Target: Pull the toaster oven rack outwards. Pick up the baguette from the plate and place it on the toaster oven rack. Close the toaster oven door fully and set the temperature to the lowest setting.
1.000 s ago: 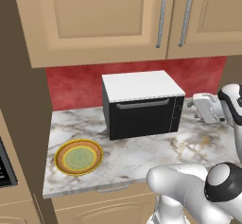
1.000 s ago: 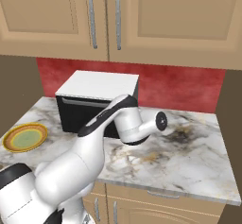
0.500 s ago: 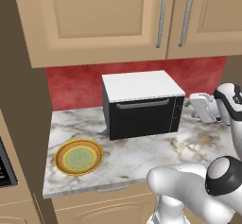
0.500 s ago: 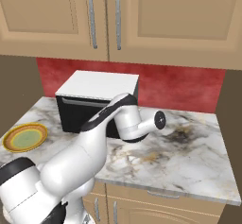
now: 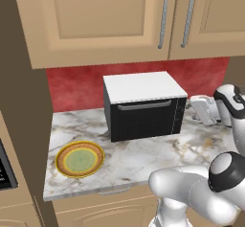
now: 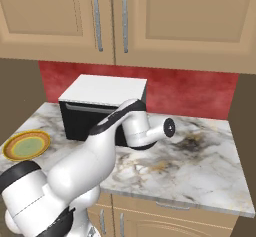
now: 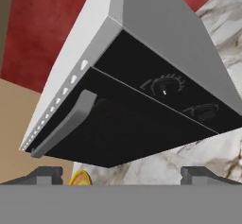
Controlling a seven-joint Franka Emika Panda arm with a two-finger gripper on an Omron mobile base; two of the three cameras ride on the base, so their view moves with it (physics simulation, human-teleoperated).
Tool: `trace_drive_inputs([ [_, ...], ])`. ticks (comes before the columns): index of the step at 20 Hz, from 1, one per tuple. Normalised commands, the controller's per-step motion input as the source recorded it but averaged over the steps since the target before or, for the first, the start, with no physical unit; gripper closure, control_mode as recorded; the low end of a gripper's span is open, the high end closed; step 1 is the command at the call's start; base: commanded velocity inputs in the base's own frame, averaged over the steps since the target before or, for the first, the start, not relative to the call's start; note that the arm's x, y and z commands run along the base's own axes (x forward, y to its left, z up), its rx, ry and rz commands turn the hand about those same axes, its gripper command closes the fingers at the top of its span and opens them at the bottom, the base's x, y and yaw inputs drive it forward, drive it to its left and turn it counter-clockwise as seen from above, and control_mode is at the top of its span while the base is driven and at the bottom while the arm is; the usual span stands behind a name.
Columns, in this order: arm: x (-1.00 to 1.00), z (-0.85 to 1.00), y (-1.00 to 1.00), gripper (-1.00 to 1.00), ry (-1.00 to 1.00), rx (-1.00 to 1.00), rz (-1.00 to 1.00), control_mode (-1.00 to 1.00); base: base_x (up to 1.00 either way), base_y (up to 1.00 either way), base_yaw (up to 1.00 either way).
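Marble counter (image 5: 139, 156) carries, at its left, the round yellow-rimmed plate with a pale green centre (image 5: 79, 159), bare on top. Near the middle stands the boxy black toaster oven with a flat white top (image 5: 143, 105), its mesh-fronted door with the grey bar handle (image 5: 145, 120) shut. Right of it hovers the white claw (image 5: 203, 108), jaws spread wide, holding nothing.

I see the boxy black toaster oven (image 5: 143, 107) with its flat white top, a yellow-rimmed, green-centred round plate (image 5: 79, 159), white-grey marbled table (image 5: 134, 159), red back wall (image 5: 76, 85).
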Motion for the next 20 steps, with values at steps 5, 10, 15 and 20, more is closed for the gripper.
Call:
trace_drive_inputs([
  [5, 0.09, -0.06, 0.00, -1.00, 0.00, 0.00, 0.00, -1.00, 0.00, 0.00, 0.00],
  [10, 0.12, -0.10, 0.00, -1.00, 0.00, -0.01, 0.00, -1.00, 0.00, 0.00, 0.00],
  [15, 0.15, -0.12, 0.00, -1.00, 0.00, 0.00, 0.00, -1.00, 0.00, 0.00, 0.00],
  [20, 0.18, -0.12, 0.00, -1.00, 0.00, 0.00, 0.00, -1.00, 0.00, 0.00, 0.00],
])
